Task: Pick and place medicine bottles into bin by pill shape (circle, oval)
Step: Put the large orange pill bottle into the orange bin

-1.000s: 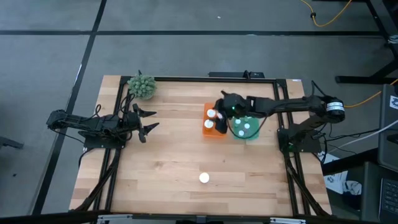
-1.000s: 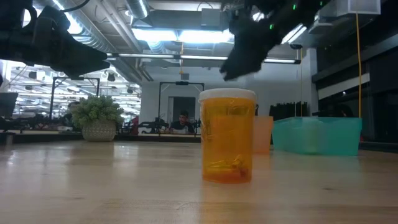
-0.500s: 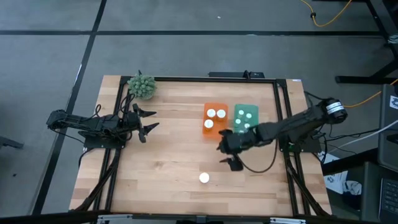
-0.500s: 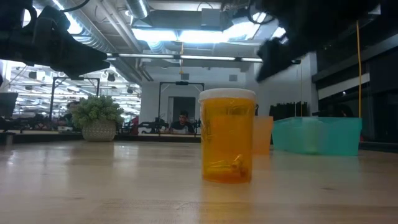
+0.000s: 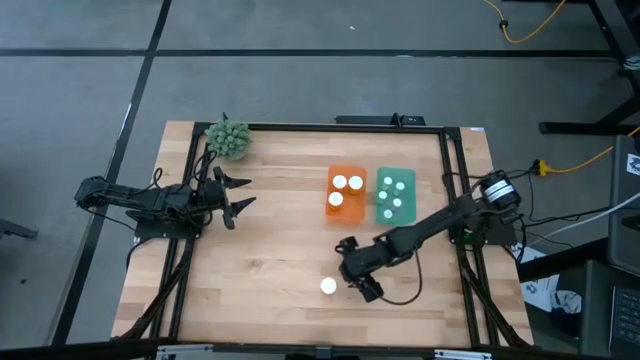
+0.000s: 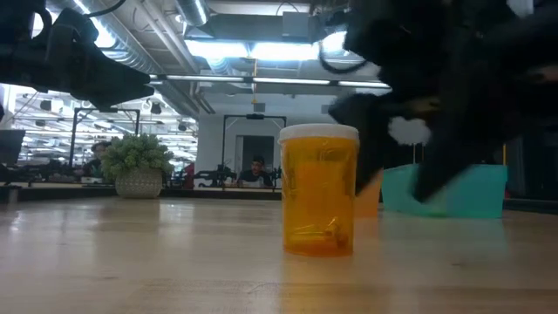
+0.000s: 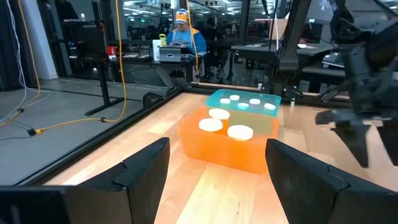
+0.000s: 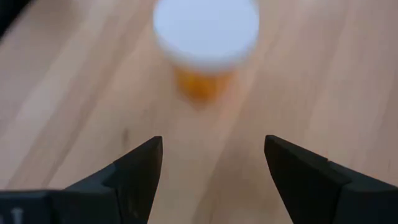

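One orange-tinted medicine bottle (image 5: pixel 328 286) with a white cap stands upright on its base on the wooden table, near the front; it shows large in the low view (image 6: pixel 319 190) and in the right wrist view (image 8: pixel 206 38). My right gripper (image 5: pixel 357 282) is open and empty, just right of the bottle, fingers pointing down at the table. An orange bin (image 5: pixel 346 192) and a teal bin (image 5: pixel 395 194) hold several white-capped bottles. My left gripper (image 5: pixel 237 193) is open and empty at the table's left, pointing toward the bins.
A small potted green plant (image 5: pixel 228 137) stands at the far left corner. The two bins stand side by side right of centre, also showing in the left wrist view (image 7: pixel 231 137). A black frame edges the table (image 5: pixel 180 290).
My right gripper has swung from above the bins toward the table's near edge and down, ending open beside the orange-tinted bottle. The bottle has stayed in place.
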`<action>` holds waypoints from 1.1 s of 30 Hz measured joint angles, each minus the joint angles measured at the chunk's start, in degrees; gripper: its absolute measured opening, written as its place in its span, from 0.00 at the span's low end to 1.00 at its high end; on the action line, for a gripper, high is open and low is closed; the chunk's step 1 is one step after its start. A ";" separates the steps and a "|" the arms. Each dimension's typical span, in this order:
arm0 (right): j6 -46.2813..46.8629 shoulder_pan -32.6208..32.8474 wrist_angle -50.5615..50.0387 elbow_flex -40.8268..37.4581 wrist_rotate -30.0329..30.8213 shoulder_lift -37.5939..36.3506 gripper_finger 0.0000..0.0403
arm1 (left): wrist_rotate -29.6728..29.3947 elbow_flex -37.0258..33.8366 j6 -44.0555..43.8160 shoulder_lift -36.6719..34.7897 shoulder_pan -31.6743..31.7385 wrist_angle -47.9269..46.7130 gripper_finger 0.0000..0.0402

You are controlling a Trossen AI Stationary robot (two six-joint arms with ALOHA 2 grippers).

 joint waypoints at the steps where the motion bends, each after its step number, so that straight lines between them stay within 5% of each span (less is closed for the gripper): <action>1: -1.69 -0.25 -0.10 1.42 -0.27 0.93 0.70 | 0.00 0.00 -0.02 0.01 0.00 0.00 0.64; 14: -10.92 -4.34 2.55 10.23 -16.14 9.43 0.70 | 0.00 -0.02 -0.04 0.01 0.00 0.00 0.64; 25: -11.99 -4.63 5.65 10.30 -17.68 9.43 0.70 | 0.00 0.00 -0.04 -0.01 0.00 0.00 0.64; 33: -14.74 -6.03 6.46 10.29 -19.39 9.43 0.57 | 0.00 -0.01 -0.09 0.00 0.02 0.00 0.64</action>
